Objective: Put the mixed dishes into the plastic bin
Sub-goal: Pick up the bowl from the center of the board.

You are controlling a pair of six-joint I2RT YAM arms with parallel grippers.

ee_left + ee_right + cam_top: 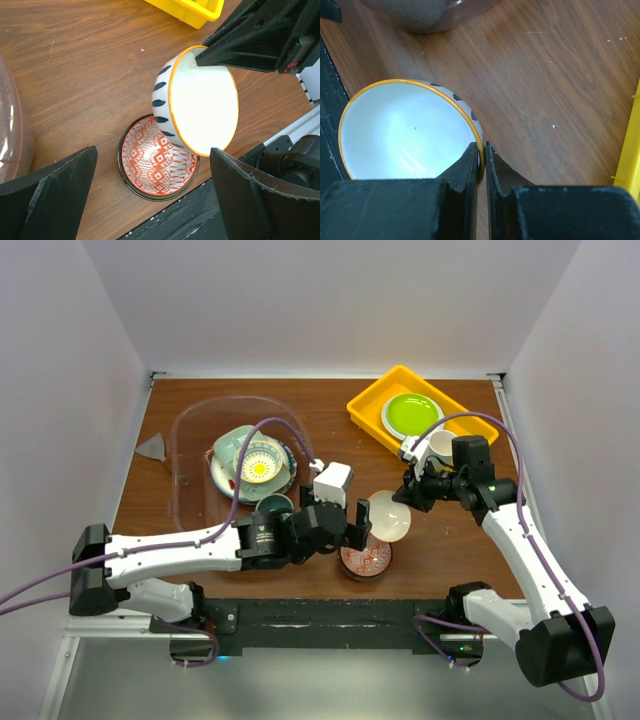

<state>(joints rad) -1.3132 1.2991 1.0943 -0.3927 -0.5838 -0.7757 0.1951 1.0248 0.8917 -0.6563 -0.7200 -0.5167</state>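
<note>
My right gripper (408,495) (483,155) is shut on the rim of a white bowl (388,517) (202,102) (405,132) with an orange edge and dark blue dashes, holding it tilted well above the table. Below it stands a red patterned bowl (365,560) (150,167). My left gripper (357,525) (152,165) hangs open over the red bowl, its fingers wide on either side and touching nothing. The plastic bin (185,440) (10,125) (425,12) at the left holds a mint dish (232,443) and patterned plates (262,465). A teal mug (273,505) sits at its near right edge, partly hidden by my left arm.
A yellow tray (370,405) (195,10) (635,150) at the back right carries a lime-green plate (410,413). A small white cup (440,445) is beside my right wrist. A small grey piece (152,447) lies left of the bin. The table's black front edge is close in front of the red bowl.
</note>
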